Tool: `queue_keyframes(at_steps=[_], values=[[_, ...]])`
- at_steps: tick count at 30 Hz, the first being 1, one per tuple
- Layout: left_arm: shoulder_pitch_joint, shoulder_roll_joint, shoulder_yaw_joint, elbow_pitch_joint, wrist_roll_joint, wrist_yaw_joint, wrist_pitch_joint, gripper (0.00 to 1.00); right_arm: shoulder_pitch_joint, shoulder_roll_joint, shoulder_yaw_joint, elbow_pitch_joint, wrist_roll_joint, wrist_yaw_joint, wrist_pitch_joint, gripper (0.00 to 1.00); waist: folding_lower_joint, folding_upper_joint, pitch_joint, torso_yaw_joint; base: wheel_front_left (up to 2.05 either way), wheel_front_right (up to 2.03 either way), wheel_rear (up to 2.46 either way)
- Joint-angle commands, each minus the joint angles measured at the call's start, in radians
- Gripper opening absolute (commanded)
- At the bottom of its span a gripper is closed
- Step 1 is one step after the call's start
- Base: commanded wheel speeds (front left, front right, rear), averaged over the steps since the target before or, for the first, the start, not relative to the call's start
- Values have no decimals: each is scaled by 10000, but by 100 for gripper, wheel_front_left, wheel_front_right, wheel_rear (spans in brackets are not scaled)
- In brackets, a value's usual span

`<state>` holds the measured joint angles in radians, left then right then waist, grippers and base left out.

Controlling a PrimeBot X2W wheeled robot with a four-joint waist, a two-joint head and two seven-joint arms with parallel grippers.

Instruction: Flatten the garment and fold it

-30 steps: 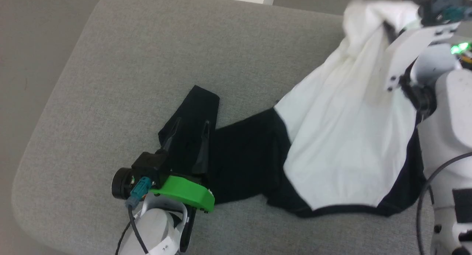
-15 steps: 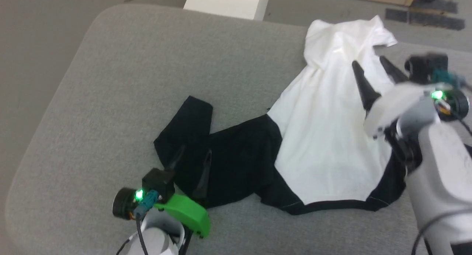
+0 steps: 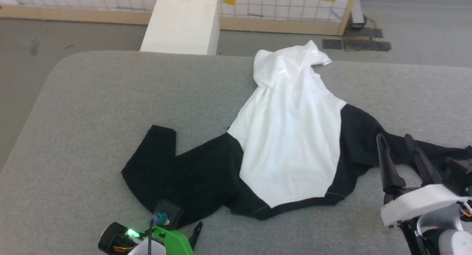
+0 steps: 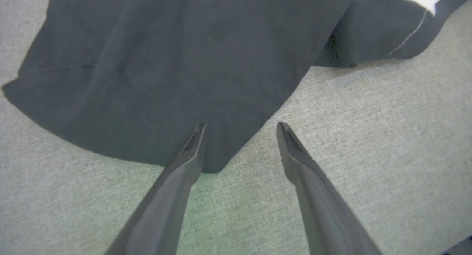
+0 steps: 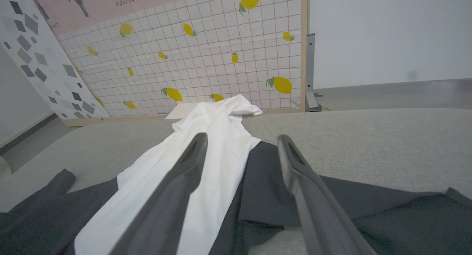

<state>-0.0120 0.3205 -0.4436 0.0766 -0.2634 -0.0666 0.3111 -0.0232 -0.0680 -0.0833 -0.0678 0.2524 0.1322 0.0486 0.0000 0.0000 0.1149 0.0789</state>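
Fingers of the left gripper (image 4: 239, 126) stand wide apart and hold nothing. One tip hangs over the near edge of the raglan shirt (image 3: 287, 137), above its black left sleeve (image 4: 166, 63). The other tip is over bare grey cushion (image 4: 387, 137) just beside that edge. The right gripper (image 3: 394, 138) is also spread wide and empty, its two dark fingers pointing across the shirt's black right sleeve (image 3: 365, 137). The shirt lies on the cushion with both sleeves spread at its near end. Its white body runs away from the robot to a bunched far end. Beyond that end stand a white box (image 3: 180, 24) and a lemon-print panel (image 5: 206, 45).
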Motion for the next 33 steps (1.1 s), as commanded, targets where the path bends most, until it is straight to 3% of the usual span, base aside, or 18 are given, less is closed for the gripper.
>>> queue_keyframes(at_steps=[1,7,10,11,12,13,17,21,27,28,29,33], values=[[-96,173,-61,-121,154,-54,250,100,170,77,-20,-218,86,-15,60,100,0,0,-133,-350,0,0,0],[-564,407,-393,2,174,-252,1183,100,369,170,152,-574,381,-15,115,100,0,0,177,-714,0,0,0],[-738,484,-375,398,246,-104,1659,100,317,173,186,-555,561,-15,35,100,0,0,265,-827,0,0,0],[-760,510,-315,590,250,28,1882,43,300,174,195,-539,594,-15,17,100,0,0,293,-860,0,0,0],[-764,524,-247,725,235,145,2028,2,283,174,204,-521,622,-15,8,100,0,0,310,-886,0,0,0],[-781,550,-155,832,211,250,2081,0,263,175,218,-497,651,-15,-5,100,0,0,325,-912,0,0,0],[-745,733,631,864,-114,774,1705,0,208,176,258,-456,751,-15,-52,100,0,0,391,-958,0,0,0],[-741,1389,1819,611,-257,1470,1094,0,153,176,201,-465,748,-15,-97,100,0,0,505,-975,0,0,0],[-1135,1994,2618,598,-431,1535,340,0,66,176,72,-407,689,-15,-143,100,0,0,694,-986,0,0,0],[-1221,1981,2645,692,-462,1507,207,37,71,176,48,-383,690,-15,-144,100,0,0,700,-986,0,0,0],[-1284,1953,2636,819,-493,1469,127,99,82,177,24,-354,687,-15,-137,100,0,0,699,-984,0,0,0],[-1305,1558,2596,1220,-650,1538,-352,100,166,177,11,-259,633,-15,-81,100,0,0,569,-986,0,0,0]])
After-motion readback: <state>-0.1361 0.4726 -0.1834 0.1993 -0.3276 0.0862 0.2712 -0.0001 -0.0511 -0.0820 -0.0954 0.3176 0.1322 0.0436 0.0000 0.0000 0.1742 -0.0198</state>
